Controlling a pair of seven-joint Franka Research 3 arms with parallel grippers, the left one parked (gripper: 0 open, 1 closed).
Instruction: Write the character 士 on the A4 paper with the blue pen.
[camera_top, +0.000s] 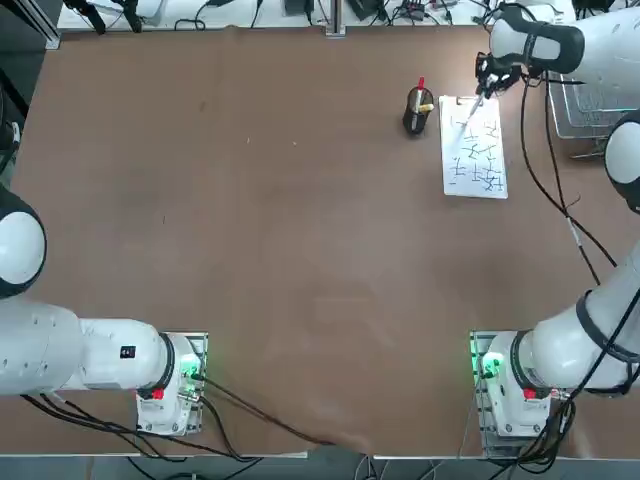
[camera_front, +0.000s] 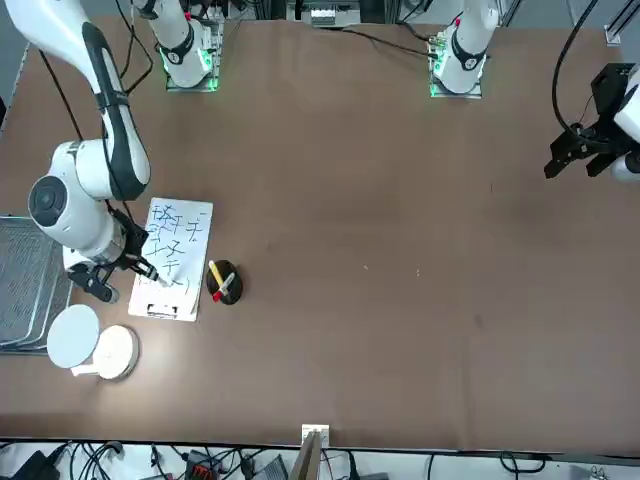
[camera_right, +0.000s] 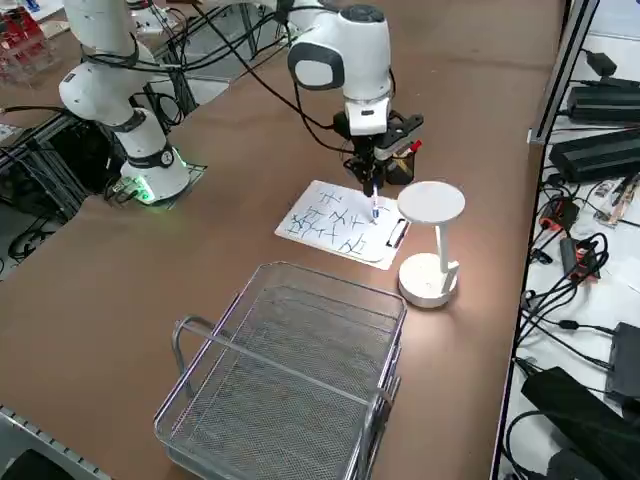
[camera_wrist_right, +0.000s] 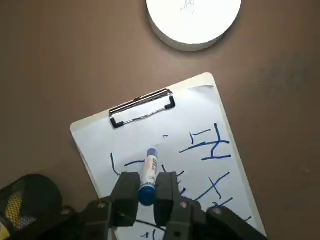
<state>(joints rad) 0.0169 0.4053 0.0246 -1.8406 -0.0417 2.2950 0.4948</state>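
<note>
Surface: brown table (camera_top: 300, 230), mostly bare; cables and clutter lie beyond its edges
Paper: the A4 paper (camera_wrist_right: 200, 125) sits on a clipboard whose metal clip (camera_wrist_right: 142, 107) holds one short edge; in the top view the sheet (camera_top: 474, 146) lies at the far right of the table, clip end away from the robot; blue strokes already cover much of it
Pen: the blue pen (camera_wrist_right: 149, 175) stands nearly upright over the sheet, tip down near the clip end; whether the tip touches the paper I cannot tell
Tool: the right gripper (camera_wrist_right: 146, 192) is above the clip end of the sheet, pointing down; its two fingers are clamped on the blue pen, one on each side of the barrel
Neighbours: a black pen cup (camera_top: 418, 110) with a red-topped pen stands just beside the sheet's long edge; a white round lamp (camera_right: 431, 240) stands near the clip end; a wire basket (camera_right: 285, 375) is well apart on the robot's right
Step in hand: judged to be laying down strokes of 士 in the blank patch near the clip
Doing it well: keep the pen upright and the pressure light and even; draw the long horizontal first, then the vertical through it, then the shorter base line; lift cleanly between strokes; stay clear of the clip and of the older marks
</note>
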